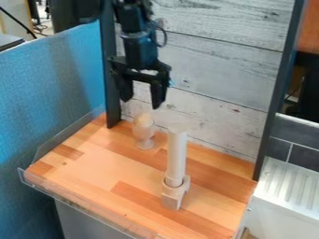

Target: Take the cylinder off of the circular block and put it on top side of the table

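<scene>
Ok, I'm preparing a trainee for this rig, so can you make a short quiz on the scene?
1. Fill in the blank: the pale cylinder stands upright on a ____.
2. True or false: in the camera view, the stemmed, cup-like object stands to the left of the cylinder.
3. Where is the hand?
a) Closed around the cylinder
b) Above the tabletop, its fingers apart
c) Resting on the tabletop

Key: 1. block; 2. true; 3. b
</scene>
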You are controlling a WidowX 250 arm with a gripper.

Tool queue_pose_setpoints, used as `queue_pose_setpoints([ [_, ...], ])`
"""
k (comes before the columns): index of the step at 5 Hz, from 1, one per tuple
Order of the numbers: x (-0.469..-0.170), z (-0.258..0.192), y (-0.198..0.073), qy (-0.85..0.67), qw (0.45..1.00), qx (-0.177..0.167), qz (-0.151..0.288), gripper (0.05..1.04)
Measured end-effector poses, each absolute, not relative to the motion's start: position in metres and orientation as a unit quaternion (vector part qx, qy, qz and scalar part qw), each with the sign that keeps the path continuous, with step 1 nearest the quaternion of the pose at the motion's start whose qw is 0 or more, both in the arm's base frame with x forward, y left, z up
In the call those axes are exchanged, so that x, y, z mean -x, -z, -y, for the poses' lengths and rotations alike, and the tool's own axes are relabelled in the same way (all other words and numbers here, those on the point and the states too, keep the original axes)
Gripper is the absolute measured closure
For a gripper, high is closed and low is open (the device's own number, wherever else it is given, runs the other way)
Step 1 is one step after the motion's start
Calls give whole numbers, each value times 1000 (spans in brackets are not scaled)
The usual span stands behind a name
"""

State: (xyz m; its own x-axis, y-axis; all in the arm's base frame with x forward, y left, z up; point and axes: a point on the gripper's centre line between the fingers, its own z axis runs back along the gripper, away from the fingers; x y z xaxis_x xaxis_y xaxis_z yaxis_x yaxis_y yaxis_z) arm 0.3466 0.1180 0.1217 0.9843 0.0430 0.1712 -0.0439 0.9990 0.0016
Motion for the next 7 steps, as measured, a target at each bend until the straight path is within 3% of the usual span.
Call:
queue_pose_setpoints([
  [1, -342, -108, -126, -6, 996, -34, 83, 85],
  [2, -338, -94, -123, 6, 996, -43, 74, 85],
  [7, -336, -58, -104, 13, 998, -54, 41, 85],
])
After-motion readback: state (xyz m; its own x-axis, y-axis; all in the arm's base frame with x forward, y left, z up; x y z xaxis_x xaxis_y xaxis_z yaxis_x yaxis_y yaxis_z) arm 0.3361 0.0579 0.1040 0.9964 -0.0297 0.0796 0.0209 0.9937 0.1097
